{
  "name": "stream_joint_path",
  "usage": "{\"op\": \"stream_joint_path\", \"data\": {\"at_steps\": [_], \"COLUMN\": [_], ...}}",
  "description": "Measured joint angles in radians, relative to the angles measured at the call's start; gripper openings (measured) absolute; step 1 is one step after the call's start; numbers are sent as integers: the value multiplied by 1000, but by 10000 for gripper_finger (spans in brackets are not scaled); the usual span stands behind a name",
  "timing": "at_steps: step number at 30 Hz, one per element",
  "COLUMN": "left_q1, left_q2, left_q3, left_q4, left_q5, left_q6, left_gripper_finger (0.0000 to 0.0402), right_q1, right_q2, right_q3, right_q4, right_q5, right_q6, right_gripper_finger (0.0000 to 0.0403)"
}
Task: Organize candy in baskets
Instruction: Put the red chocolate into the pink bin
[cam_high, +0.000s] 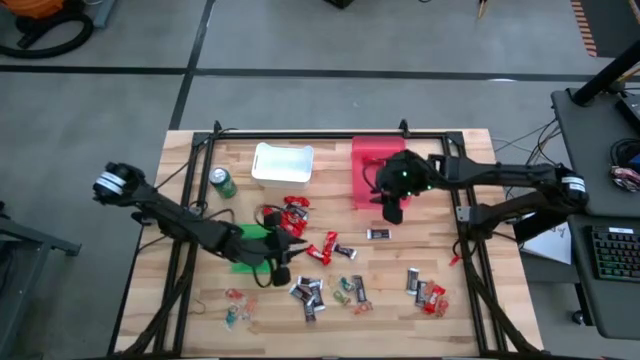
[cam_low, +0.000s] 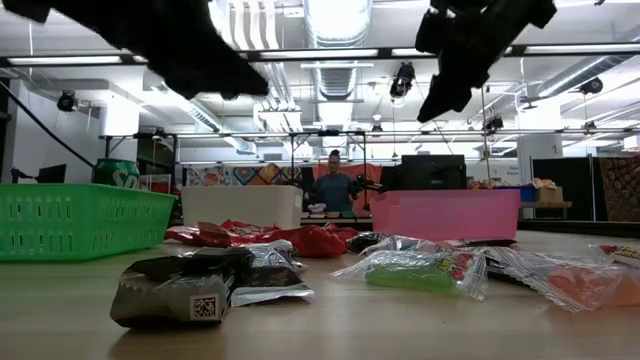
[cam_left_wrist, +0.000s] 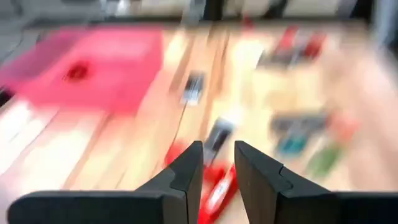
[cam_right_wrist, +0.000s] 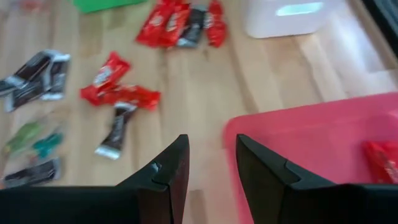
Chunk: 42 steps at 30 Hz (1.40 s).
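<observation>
Candy lies loose on the wooden table: red bars (cam_high: 295, 212), dark mini bars (cam_high: 378, 234) and a mixed cluster (cam_high: 310, 292) toward the near edge. The white basket (cam_high: 283, 163) and the red basket (cam_high: 375, 170) stand at the far side. The green basket (cam_high: 250, 245) is partly under my left arm. My left gripper (cam_left_wrist: 219, 165) hangs open above the table beside the green basket, with red bars (cam_left_wrist: 211, 186) on the table beneath it. My right gripper (cam_right_wrist: 211, 165) is open and empty above the red basket's near corner (cam_right_wrist: 249, 127). One red bar (cam_right_wrist: 382, 158) lies inside that basket.
A green drink can (cam_high: 222, 183) stands left of the white basket. Black frame rails (cam_high: 300, 133) run along the table's edges. More candy (cam_high: 425, 290) lies near the right front, and clear pieces (cam_high: 235, 305) at the left front. A person (cam_low: 333, 185) stands far behind the table.
</observation>
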Motion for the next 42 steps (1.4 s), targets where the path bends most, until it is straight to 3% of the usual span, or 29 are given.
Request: {"op": "stream_joint_path", "data": {"at_steps": [5, 11, 16, 29, 42], "left_q1": [28, 81, 133, 224, 260], "left_q2": [76, 189, 257, 356, 374], "left_q3": [183, 287, 287, 278, 277], "left_q4": [-407, -651, -669, -665, -635], "left_q5": [-36, 35, 92, 193, 193], "left_q6": [-17, 41, 131, 194, 196], "left_gripper_finger": [86, 122, 134, 116, 80], "right_q1": [55, 76, 75, 75, 75], "right_q2": [8, 17, 17, 17, 17], "right_q3": [-1, -5, -11, -36, -47], "right_q4": [5, 6, 4, 4, 5], "right_q5": [0, 4, 7, 5, 4], "right_q6": [1, -6, -11, -16, -15], "right_gripper_finger": [123, 122, 123, 122, 125]}}
